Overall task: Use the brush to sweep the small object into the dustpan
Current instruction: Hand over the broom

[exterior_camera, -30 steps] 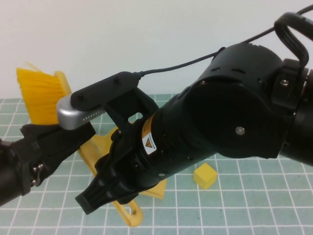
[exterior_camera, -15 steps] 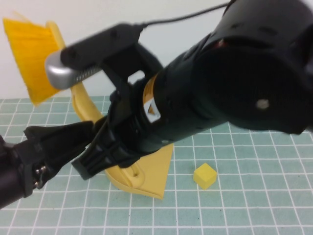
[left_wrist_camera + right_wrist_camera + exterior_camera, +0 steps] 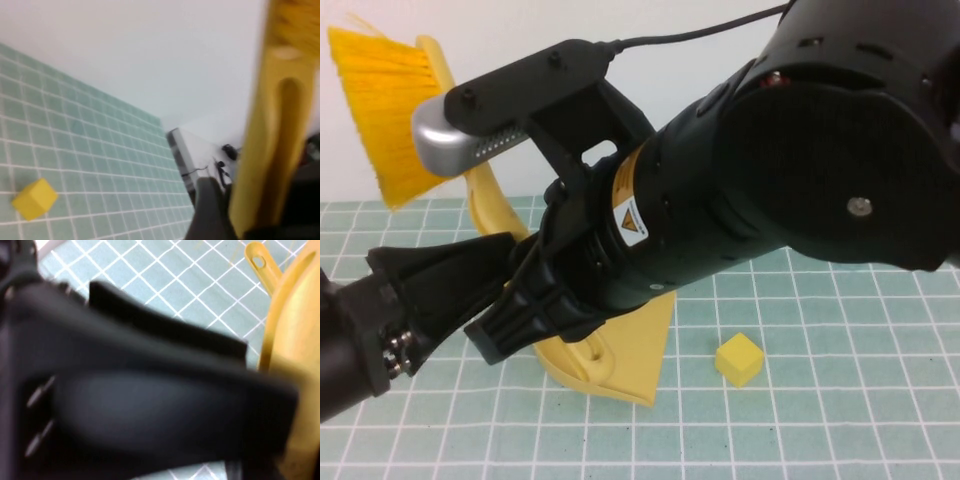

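Two arms crowd the middle of the high view, only the right one carrying a yellow implement above the green gridded bench (image 3: 840, 420). The left tool (image 3: 470, 270), low on the robot's left, is part open around the slim handle of the brush (image 3: 385, 110), whose bright bristles stick up high against the pale wall; the left wrist view shows that handle running up between its fingers (image 3: 212, 210). The right tool (image 3: 535, 325) reaches in from the robot's right and appears to be clamped on the brush's handle, though its jaws are mostly hidden behind its own black body and the grip is inferred from the handle passing behind it; the scoop lies on the bench, well below it. The right wrist view shows the dustpan's handle with its hole lying over the grid beside the scoop. The small object (image 3: 739, 359) sits on the bench just to the right of the scoop's edge, touching neither implement. By my reading, only the brush is picked up and the step in hand is positioning: the sweep itself is not yet begun. Next, the scoop's lip needs to lie flat on the bench facing the cube, and the brush must come down on the cube's far side with bristles lowered, then draw it toward the scoop.
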You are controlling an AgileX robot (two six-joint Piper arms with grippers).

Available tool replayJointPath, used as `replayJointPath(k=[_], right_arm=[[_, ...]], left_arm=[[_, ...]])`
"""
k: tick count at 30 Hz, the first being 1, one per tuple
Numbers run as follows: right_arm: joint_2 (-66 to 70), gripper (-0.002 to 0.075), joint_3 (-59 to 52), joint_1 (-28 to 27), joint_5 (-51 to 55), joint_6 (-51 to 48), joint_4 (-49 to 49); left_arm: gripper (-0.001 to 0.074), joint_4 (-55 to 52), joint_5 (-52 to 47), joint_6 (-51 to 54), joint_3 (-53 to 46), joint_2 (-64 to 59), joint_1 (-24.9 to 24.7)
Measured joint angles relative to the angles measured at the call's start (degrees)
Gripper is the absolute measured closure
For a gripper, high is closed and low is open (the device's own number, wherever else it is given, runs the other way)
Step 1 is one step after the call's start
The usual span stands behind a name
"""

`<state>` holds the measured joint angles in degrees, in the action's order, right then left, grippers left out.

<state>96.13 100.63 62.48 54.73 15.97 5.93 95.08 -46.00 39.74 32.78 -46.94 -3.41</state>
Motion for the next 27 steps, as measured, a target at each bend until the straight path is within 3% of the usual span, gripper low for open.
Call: replayJointPath(k=[18, 21, 27], right_arm=[[0.93, 0.0537, 0.11, 0.00, 0.00, -5.11, -10.60], [1.48, 0.0537, 0.11, 0.00, 0.08, -5.21, -10.60], [1.46, 0.0537, 0.11, 0.00, 0.08, -5.55, -9.48]], left_arm=[[0.0300, 3.20, 4.79, 2.06, 0.00, 0.00, 0.00], [0.0369, 3.20, 5.89, 1.44, 0.00, 0.00, 0.00], [0.0657, 3.20, 6.04, 1.44, 0.00, 0.00, 0.00]])
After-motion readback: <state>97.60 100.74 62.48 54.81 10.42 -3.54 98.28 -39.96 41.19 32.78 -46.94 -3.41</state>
